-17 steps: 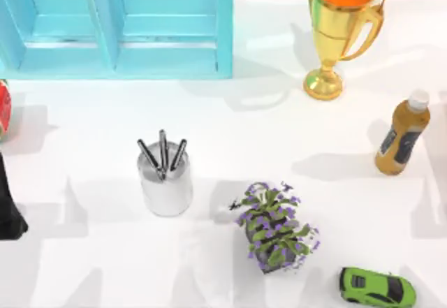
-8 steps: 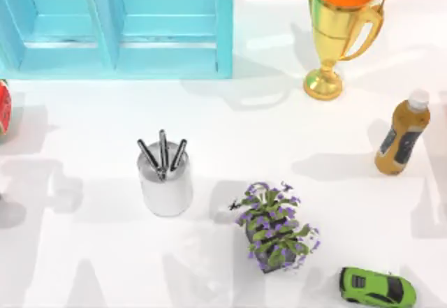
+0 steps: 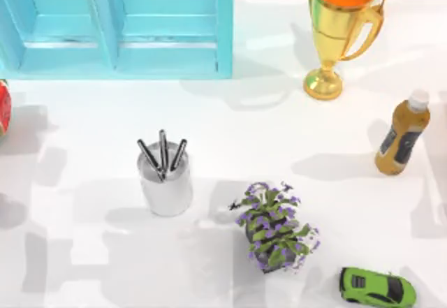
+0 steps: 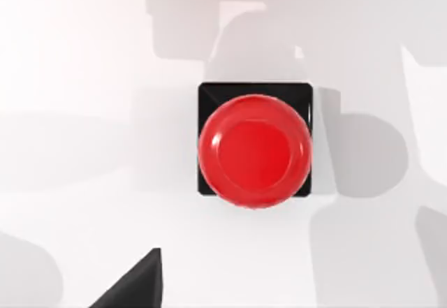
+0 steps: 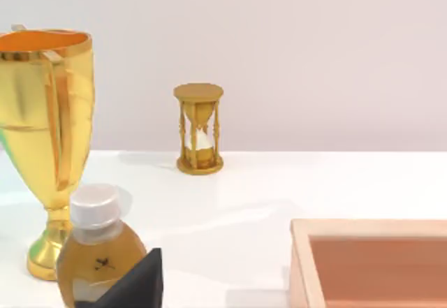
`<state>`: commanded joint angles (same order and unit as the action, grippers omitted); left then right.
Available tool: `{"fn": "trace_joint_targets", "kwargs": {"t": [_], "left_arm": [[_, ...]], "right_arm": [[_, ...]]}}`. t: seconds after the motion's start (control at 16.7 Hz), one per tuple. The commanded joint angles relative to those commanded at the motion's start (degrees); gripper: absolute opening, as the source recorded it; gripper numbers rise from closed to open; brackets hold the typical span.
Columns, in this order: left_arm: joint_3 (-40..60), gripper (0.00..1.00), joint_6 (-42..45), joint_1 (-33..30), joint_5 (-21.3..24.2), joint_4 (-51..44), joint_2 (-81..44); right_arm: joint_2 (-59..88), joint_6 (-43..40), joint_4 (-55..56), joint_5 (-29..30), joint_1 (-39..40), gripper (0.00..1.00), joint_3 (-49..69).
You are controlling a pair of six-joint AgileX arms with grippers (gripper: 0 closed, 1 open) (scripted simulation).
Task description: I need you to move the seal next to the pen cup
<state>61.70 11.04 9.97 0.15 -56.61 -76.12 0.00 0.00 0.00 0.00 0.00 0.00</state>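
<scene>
Where the left arm's camera looks straight down, the seal (image 4: 255, 147) is seen upright on the white worktop (image 4: 77, 98), its round red knob centred over the black square base. A dark corner of the left pincer (image 4: 136, 287) is seen apart from the seal, with bare worktop between them; whether this pincer is wide or narrow cannot be told. Nothing is seen to touch the seal, and its place relative to the pen cup (image 3: 165, 182) cannot be told.

The pen cup is seen from above, left of the worktop's middle, with three dark pens leaning out of it. To its right and a little nearer, a small plant (image 3: 274, 228) with purple flowers is set (just apart from the cup, not touching). A green toy car (image 3: 377, 287) lies at the near right. A brown bottle (image 3: 401, 137) with a white cap stands at the right edge, and a gold trophy (image 3: 339, 28) is placed at the far right. A blue cabinet (image 3: 119, 25) fills the far left, and a red rounded thing (image 3: 3, 109) is cut by the left edge.

In the right wrist view, a dark corner of the right pincer (image 5: 133, 283) is seen beside the bottle; its state cannot be told. An hourglass (image 5: 199, 130) and a wooden tray (image 5: 300, 259) are seen there as well.
</scene>
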Motion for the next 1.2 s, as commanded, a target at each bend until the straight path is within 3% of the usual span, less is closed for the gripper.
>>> {"fn": "trace_joint_targets", "kwargs": {"t": [0.24,0.48,0.96,1.2], "left_arm": [[13.0,1.0,2.2,2.1,-0.1,-10.9,-14.9],[20.2,1.0,3.4,3.2,-0.1,-16.4,-22.3],[19.8,1.0,3.4,3.1,-0.1,-15.7,-23.1],[13.4,1.0,3.5,3.3,-0.1,-7.1,-25.1]], "right_arm": [[0.0,0.0,0.0,0.0,0.0,1.0,0.0],[0.0,0.0,0.0,0.0,0.0,1.0,0.0],[0.0,0.0,0.0,0.0,0.0,1.0,0.0],[0.0,0.0,0.0,0.0,0.0,1.0,0.0]]}}
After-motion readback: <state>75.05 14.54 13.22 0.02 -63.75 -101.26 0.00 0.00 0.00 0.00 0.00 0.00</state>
